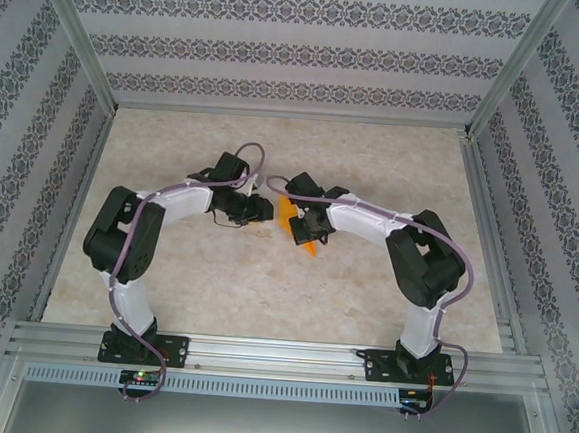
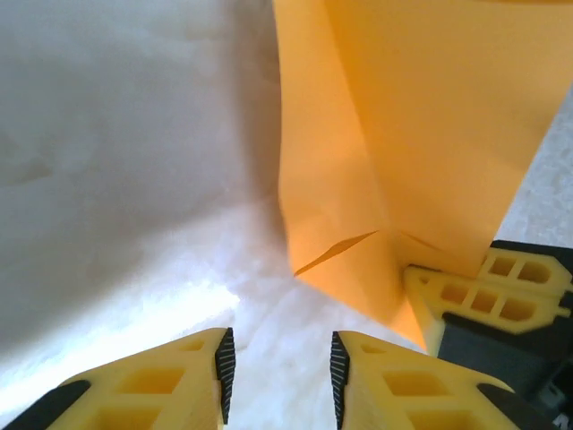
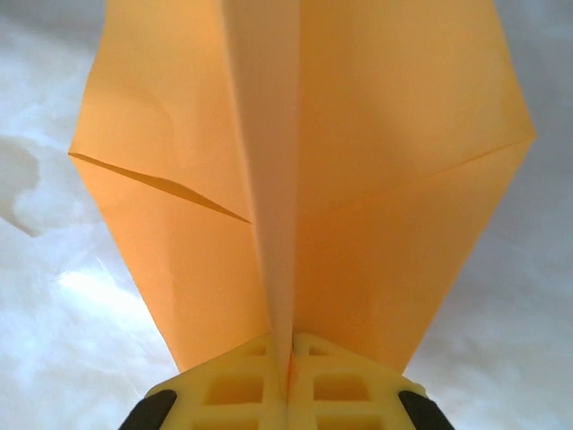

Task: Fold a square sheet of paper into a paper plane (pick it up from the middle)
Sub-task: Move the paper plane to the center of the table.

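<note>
Pale marbled bench (image 1: 264, 285), patterned walls on three sides. Right claw (image 3: 291, 345) is pressed together on the centre fold of the orange paper (image 3: 385, 179). The paper stands on edge ahead of its tips, a wing splayed to each side, both with a diagonal crease. Left claw (image 2: 282, 358) is spread, with bare bench between its fingers (image 2: 179, 385) and nothing gripped. The paper sits just ahead and to the right of the left claw, close but apart. Its lower corner seems to hang clear of the bench, though this is hard to tell.
</note>
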Controlling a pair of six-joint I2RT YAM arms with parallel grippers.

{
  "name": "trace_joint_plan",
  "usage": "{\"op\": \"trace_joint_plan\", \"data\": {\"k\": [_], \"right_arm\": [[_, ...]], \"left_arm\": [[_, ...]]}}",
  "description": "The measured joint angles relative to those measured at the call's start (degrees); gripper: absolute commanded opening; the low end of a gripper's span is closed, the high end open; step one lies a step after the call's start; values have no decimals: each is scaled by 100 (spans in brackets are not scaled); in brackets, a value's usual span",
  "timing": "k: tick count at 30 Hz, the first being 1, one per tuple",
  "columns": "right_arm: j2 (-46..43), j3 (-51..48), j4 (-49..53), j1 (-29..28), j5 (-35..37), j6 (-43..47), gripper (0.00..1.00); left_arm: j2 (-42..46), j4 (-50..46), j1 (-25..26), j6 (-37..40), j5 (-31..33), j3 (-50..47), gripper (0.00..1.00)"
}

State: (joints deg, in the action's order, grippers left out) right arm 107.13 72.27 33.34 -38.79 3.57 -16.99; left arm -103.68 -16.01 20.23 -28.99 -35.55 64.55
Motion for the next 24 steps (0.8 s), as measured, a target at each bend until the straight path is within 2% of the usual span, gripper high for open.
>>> {"op": "trace_joint_plan", "data": {"k": [7,11,18,24], "right_arm": [[-811,-354,356,-94,304,-579,0],[-1082,-730,380,-592,236,-1176,0],[-1097,-1235,221,-1285,46,-2310,3],[-977,-1270,-125,-1510,-42,-2953,6]], "left_arm": [[944,-538,-160,417,437,17,50],[1325,-634,-175,533,525,-269,52],[1615,-654,-308,568,592,-916,62],[1755,-599,-310,564,573,-1093,63]]}}
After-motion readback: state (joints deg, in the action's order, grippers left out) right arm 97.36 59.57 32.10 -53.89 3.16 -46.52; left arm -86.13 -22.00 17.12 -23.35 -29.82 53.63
